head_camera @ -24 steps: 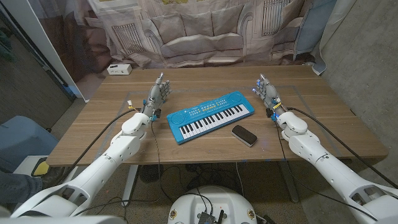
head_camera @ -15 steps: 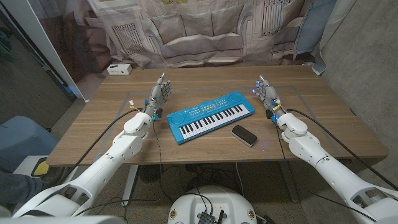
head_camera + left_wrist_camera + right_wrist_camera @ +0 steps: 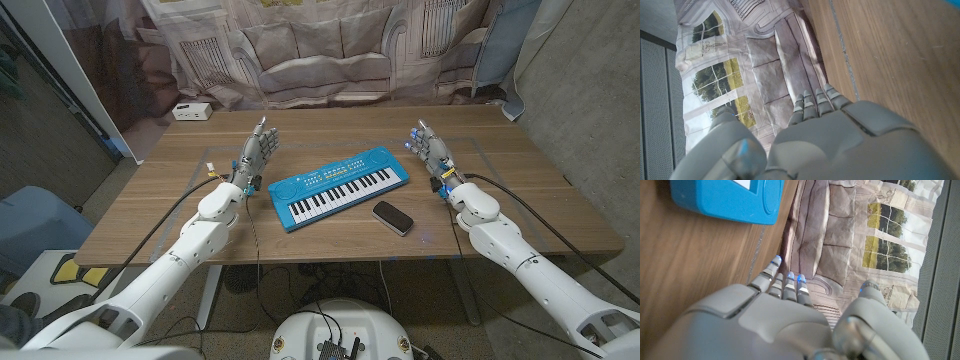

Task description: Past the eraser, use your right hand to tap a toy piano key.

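**Both hands up, piano untouched**

Left hand [image 3: 256,153] stands open beside bare wood. Blue toy piano [image 3: 338,186] sits mid-table, angled. Black eraser [image 3: 392,217] lies just before its right end. Right hand [image 3: 428,150] open, clear of the keys.

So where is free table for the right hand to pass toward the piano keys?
Bare wood lies between the right hand and the toy piano, and along the table's near edge in front of the keys. The dark eraser sits close to the piano's near right corner, so that spot is crowded. Beyond the piano the wood is bare up to the white box.
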